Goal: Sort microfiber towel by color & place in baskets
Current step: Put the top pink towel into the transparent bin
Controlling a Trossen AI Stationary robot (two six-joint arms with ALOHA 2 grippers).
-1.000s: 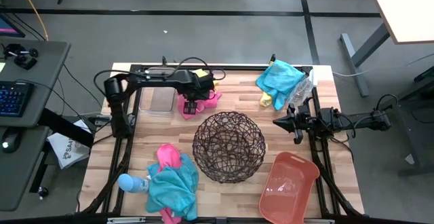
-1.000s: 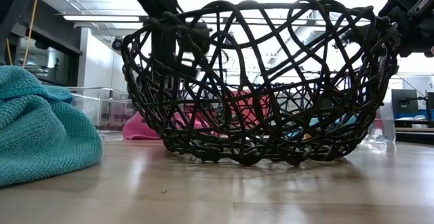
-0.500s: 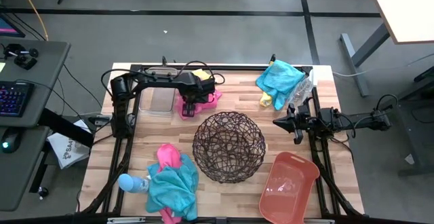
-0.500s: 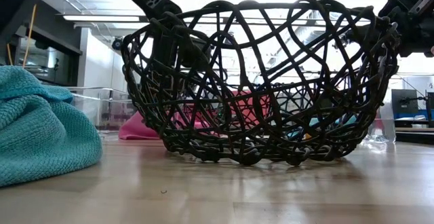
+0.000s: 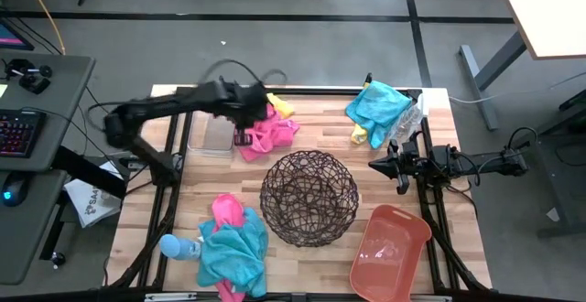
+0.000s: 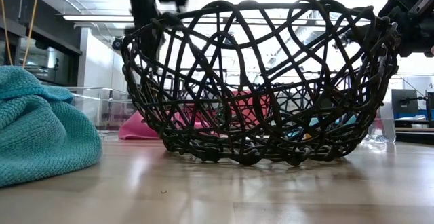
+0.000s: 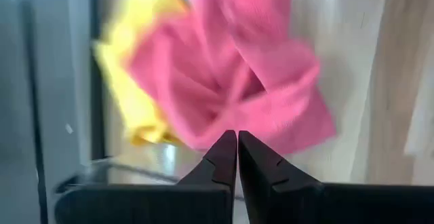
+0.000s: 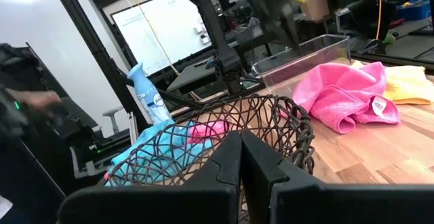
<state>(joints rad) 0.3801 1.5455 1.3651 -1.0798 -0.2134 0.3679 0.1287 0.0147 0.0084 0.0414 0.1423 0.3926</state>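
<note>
Left wrist view shows the left gripper (image 7: 237,137) pressed together and empty above a pink towel (image 5: 269,130) lying on a yellow towel (image 5: 279,105) beside the clear bin (image 5: 214,134). The right gripper (image 5: 375,164) waits, pressed together. No basket holds a towel; sorting has barely begun.

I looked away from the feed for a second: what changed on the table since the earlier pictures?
The left end effector has lifted off the pink towel and swung back toward the clear bin, fingers shut and empty. The pink towel still lies bunched up, with the yellow towel uncovered behind it. The right end effector, the wire basket, the orange tub and the other towel piles have not moved.
</note>
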